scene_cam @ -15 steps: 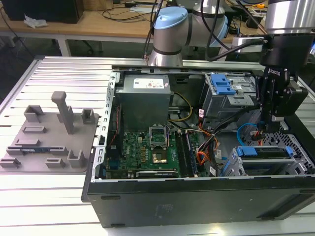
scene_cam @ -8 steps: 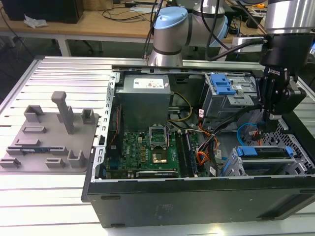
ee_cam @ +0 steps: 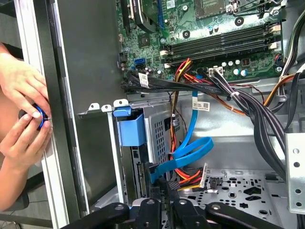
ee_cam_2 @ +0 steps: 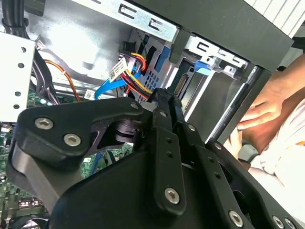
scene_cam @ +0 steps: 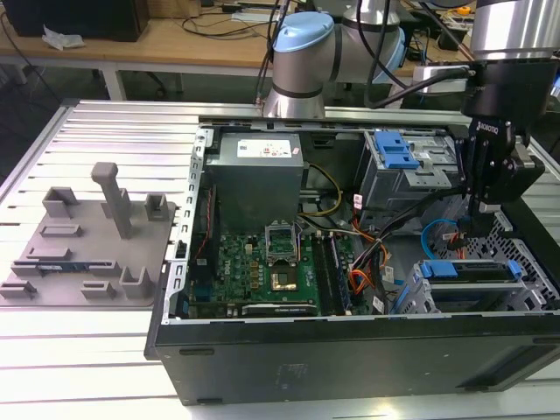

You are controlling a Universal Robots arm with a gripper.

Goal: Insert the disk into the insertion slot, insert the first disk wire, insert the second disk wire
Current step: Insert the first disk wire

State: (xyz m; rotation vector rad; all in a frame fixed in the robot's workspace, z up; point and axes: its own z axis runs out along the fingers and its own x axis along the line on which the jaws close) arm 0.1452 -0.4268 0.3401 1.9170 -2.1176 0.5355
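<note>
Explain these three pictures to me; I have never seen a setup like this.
The machine is a robot arm with a black gripper at its end. The exterior view comes from a camera off the arm: it shows an open computer case lying on a slatted metal table, with a grey holder tray at that view's left. Both wrist views come from cameras riding on the arm, looking past the gripper into the case. The gripper reaches in beside the light-grey drive cage, whose insertion slot already holds the disk in its blue carrier. At its tip lie a flat blue cable and a bundle of coloured wires; it grips a cable connector. A person's hands hold a small blue and black object beside the case.
</note>
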